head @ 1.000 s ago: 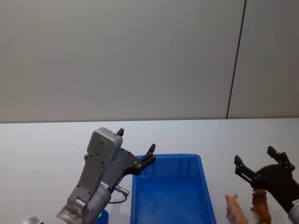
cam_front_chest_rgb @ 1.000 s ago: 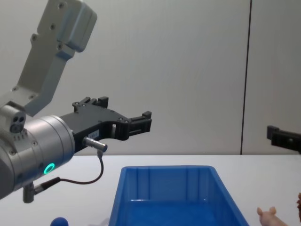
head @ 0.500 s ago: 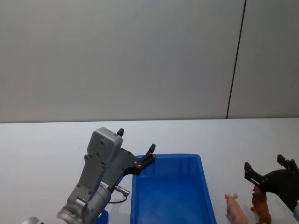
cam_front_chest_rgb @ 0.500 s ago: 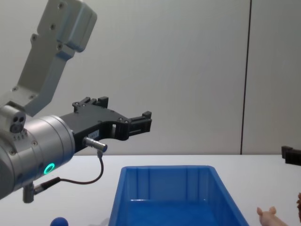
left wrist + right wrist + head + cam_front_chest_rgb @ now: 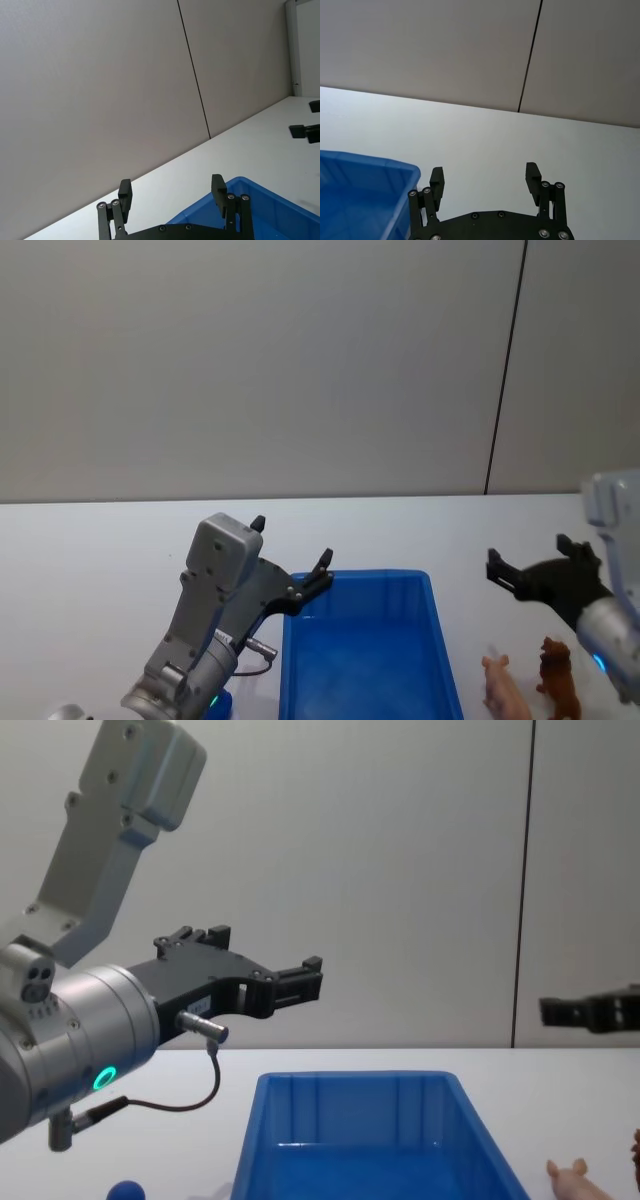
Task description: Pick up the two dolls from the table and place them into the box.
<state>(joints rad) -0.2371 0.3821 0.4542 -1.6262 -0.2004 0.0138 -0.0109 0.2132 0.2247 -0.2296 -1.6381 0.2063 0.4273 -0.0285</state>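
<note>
table (image 5: 80, 560): flat white top, bearing all items below. box (image 5: 380, 576): bright blue bin, open side up, at the middle of the table. left gripper (image 5: 291, 541): raised over the box's far left corner, fingers spread wide, holding nothing. right gripper (image 5: 527, 550): in the air to the right of the box, above and beyond the dolls, fingers spread wide, holding nothing. pink doll (image 5: 500, 690): on the table just right of the box. brown doll (image 5: 558, 685): on the table just beside the pink doll, on the side away from the box. blue ball (image 5: 126, 1190): small, on the table left of the box.
</note>
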